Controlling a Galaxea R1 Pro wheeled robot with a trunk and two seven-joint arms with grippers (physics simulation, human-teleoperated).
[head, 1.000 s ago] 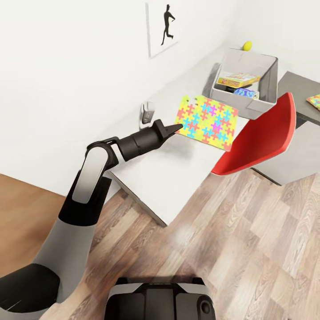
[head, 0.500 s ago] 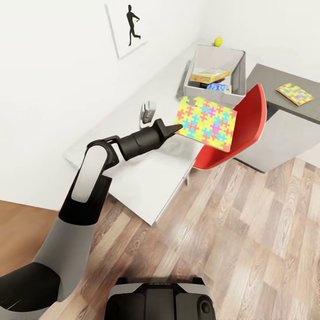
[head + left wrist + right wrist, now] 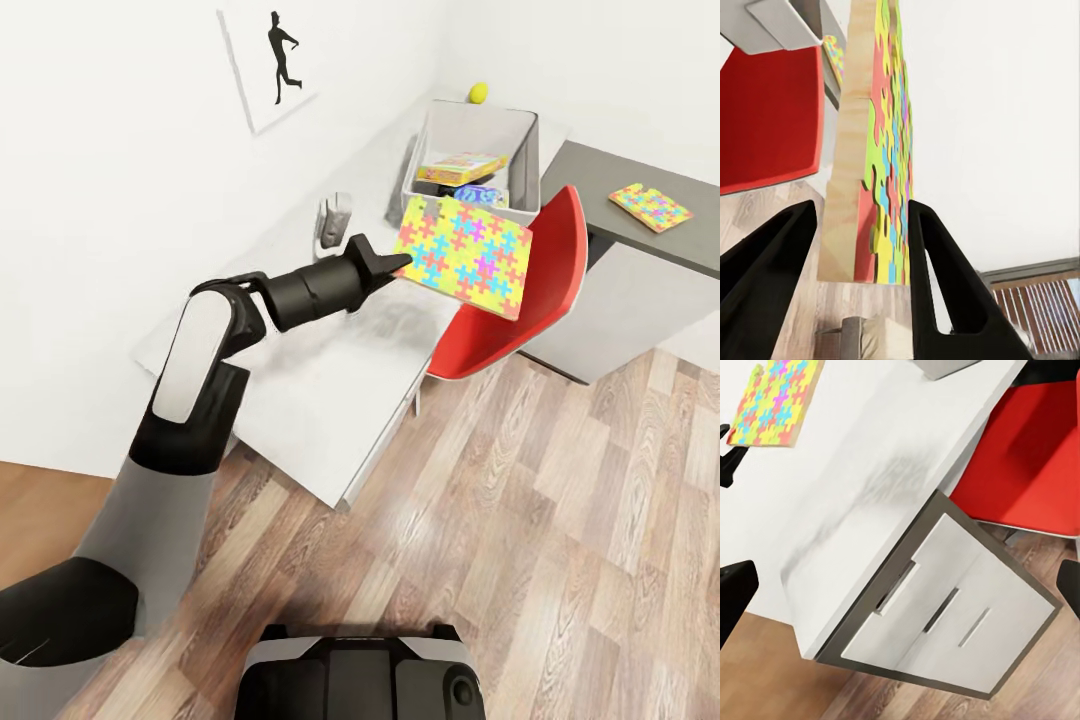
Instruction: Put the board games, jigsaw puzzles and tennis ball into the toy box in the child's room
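My left gripper (image 3: 397, 264) is shut on one edge of a jigsaw puzzle (image 3: 465, 258) and holds it in the air over the light grey table (image 3: 330, 380), just short of the toy box (image 3: 478, 124). Seen edge-on in the left wrist view, the puzzle (image 3: 877, 165) stands between the two fingers of that gripper (image 3: 859, 244). A yellow board game (image 3: 460, 166) and a blue one (image 3: 480, 193) lie in the box. Behind the box rests the tennis ball (image 3: 478, 92). Another puzzle (image 3: 650, 207) lies on the dark grey section. My right gripper (image 3: 900, 589) is open near the drawers (image 3: 945, 619).
A red chair (image 3: 520, 300) stands tucked against the table beneath the held puzzle. A small grey-white part of my left wrist shows over the table by the wall. A silhouette picture (image 3: 270, 60) hangs above. Wood-plank floor (image 3: 560, 520) spreads to the right.
The whole view has shifted, so the camera has moved and the table and toy box sit further left. The held puzzle is now nearer the toy box. The grip is unchanged.
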